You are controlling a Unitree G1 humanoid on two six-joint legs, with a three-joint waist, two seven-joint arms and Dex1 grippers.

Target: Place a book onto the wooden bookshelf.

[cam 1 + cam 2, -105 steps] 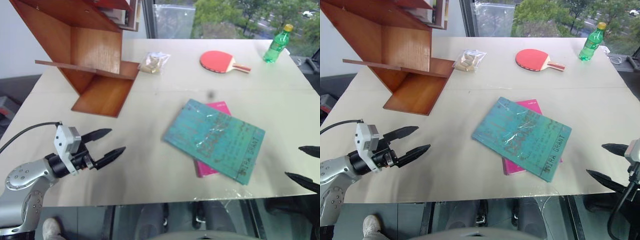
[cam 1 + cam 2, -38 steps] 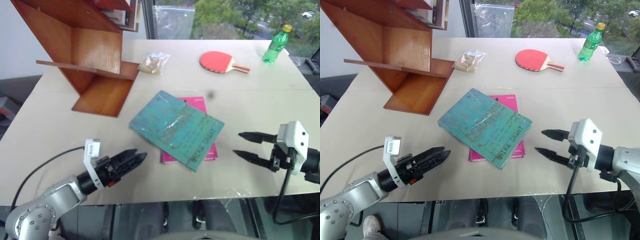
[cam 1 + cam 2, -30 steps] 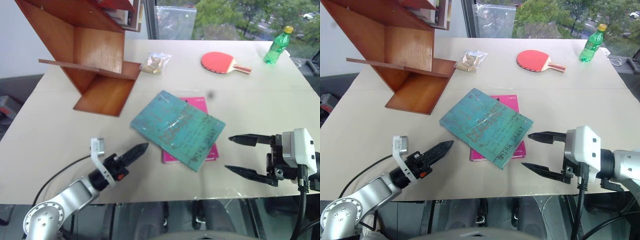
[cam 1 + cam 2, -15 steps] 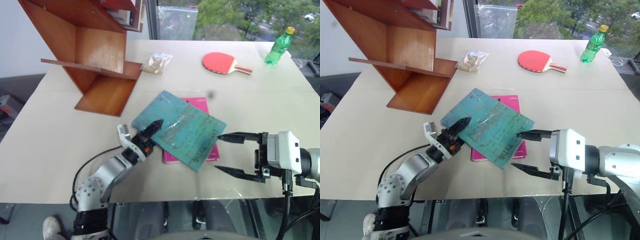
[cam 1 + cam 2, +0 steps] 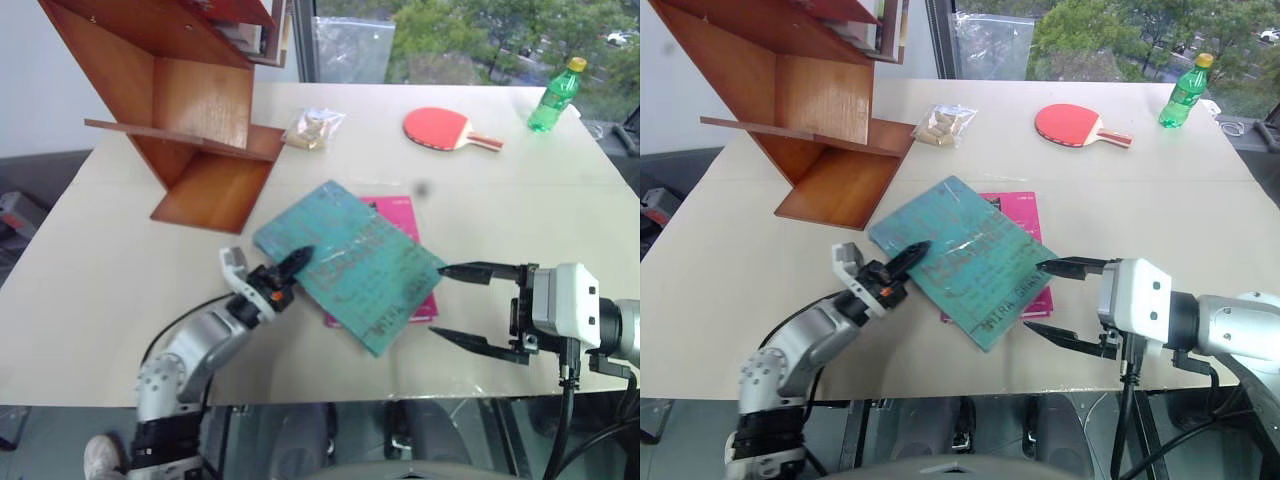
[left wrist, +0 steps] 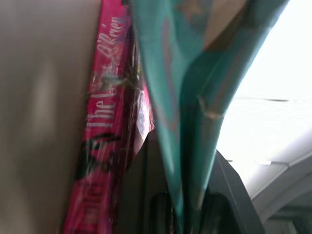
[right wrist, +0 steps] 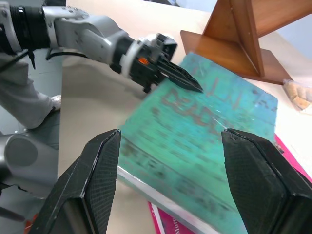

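Note:
The teal book (image 5: 355, 262) lies askew over a pink book (image 5: 402, 211) in the middle of the table, with its left edge raised. My left gripper (image 5: 292, 264) is shut on that left edge; in the left wrist view the teal cover (image 6: 195, 92) is clamped between the fingers, with the pink book (image 6: 105, 126) beside it. Just off the book's right corner my right gripper (image 5: 437, 300) stands open, holding nothing. The wooden bookshelf (image 5: 190, 100) stands at the far left of the table.
A red paddle (image 5: 438, 125), a green bottle (image 5: 556, 93) and a small bag of snacks (image 5: 312, 127) lie along the far side. The table's front edge (image 5: 330, 400) runs just below both arms.
My left gripper has come in from the front left, reached the book's left edge and closed on it. The book has turned and slid a little. The right gripper stays open.

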